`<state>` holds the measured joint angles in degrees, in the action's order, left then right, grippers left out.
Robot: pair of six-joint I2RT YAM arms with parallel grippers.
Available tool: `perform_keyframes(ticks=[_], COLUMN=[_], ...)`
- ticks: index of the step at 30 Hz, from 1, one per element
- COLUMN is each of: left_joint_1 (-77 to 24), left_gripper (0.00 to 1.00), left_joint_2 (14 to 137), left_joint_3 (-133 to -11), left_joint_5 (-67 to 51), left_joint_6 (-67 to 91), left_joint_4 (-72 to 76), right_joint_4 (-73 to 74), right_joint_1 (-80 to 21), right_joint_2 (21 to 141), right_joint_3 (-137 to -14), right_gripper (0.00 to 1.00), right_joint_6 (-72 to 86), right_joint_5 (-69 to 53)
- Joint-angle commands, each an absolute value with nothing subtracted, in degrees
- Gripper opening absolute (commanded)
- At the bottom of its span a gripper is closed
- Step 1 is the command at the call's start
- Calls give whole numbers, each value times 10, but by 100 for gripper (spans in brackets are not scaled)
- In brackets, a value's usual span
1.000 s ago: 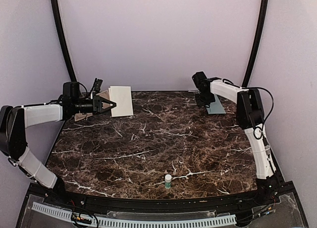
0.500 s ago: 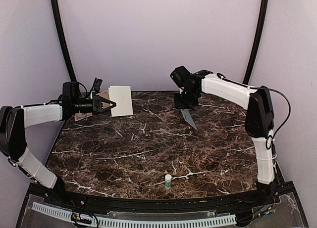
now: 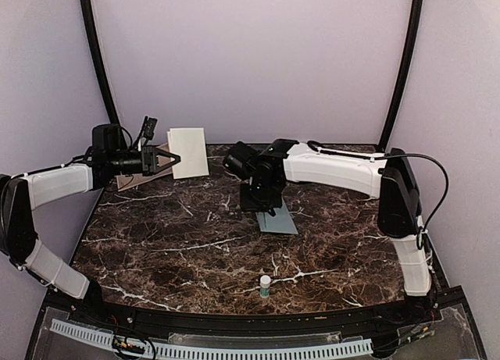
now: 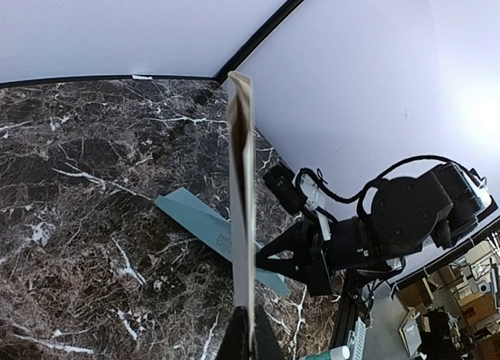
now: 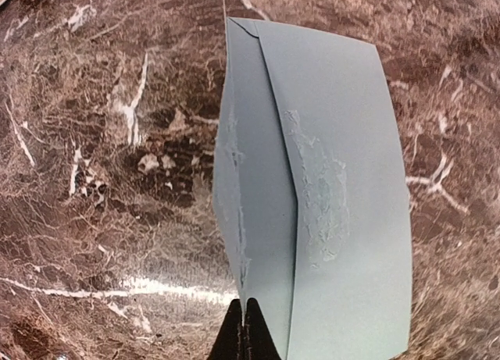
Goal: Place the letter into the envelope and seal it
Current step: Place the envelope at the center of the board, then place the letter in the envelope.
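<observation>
Left gripper (image 3: 175, 158): jaws closed narrowly, pinching the letter (image 3: 189, 151) by its edge. The letter is a cream sheet held upright above the far left of the table (image 3: 180, 243), clear of the surface. In the left wrist view the gripper (image 4: 244, 338) clamps the letter (image 4: 243, 188) at its lower end. The sheet runs straight up from the fingertips, seen edge-on, with a dark gap between its layers near the top.

Right gripper (image 3: 264, 208): jaws closed narrowly on the envelope (image 3: 279, 220). The right arm reaches from the right side across to the middle of the table, gripper pointing down. In the right wrist view the gripper (image 5: 246, 335) pinches the envelope (image 5: 336, 180) at its near edge, close to a long fold line. The pale teal paper is bowed, with rough whitish patches along the fold. The envelope is low over the marble at the table's centre; whether its free end touches the surface cannot be told. The left wrist view also shows the envelope (image 4: 191, 213), beyond the letter.

Other items: a sheet of tan paper (image 3: 131, 180) lies at the far left edge, under the left arm. A small white glue stick (image 3: 266, 285) stands upright near the middle of the near edge, well apart from both grippers.
</observation>
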<state>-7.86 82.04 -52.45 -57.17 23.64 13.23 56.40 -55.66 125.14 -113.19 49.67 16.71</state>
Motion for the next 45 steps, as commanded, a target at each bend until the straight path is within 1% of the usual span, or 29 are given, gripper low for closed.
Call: perform_keyframes(ticks=[1,9,10,11,13,14,15,17,21,24,27,31,34,39,45], left_joint_1=[-73,-73,-74,-74,-73,-73,-73,-73,-76,-97,-129,-210,-253,-328,-371], left_gripper=[0,0,0,0,0,0,0,0,0,0,0,0,0,0,0], left_joint_2=[788,789,791,794,794,794,794,796,799,791,772,735,737,793,880], left_joint_3=[-517,-516,-517,-517,-517,-516,-516,-515,-509,-512,-504,-458,-436,-451,-469], left_joint_5=[-586,-594,-599,-602,-606,-602,-599,-594,-598,-576,-522,-463,-432,-369,-349], left_joint_6=[246,254,259,261,260,255,252,245,256,257,284,408,459,486,540], left_joint_4=[151,150,152,154,156,154,152,147,159,138,118,189,217,218,275], right_joint_4=[582,528,518,508,490,482,473,449,392,350,307,258,213,142,155], right_joint_1=[-584,-607,-608,-607,-607,-608,-607,-608,-600,-580,-548,-510,-484,-439,-420], right_joint_2=[1259,1250,1248,1246,1237,1232,1224,1204,1142,1095,1049,990,945,900,887], right_joint_3=[-1104,-1078,-1075,-1071,-1062,-1057,-1054,-1042,-1002,-952,-879,-783,-711,-607,-571], right_gripper=[0,1,8,18,33,44,50,59,66,67,67,66,66,65,64], right_joint_6=[576,617,617,616,614,612,608,595,556,537,521,505,494,471,439], right_joint_5=[192,157,150,142,133,131,132,138,147,136,111,81,52,-28,-24])
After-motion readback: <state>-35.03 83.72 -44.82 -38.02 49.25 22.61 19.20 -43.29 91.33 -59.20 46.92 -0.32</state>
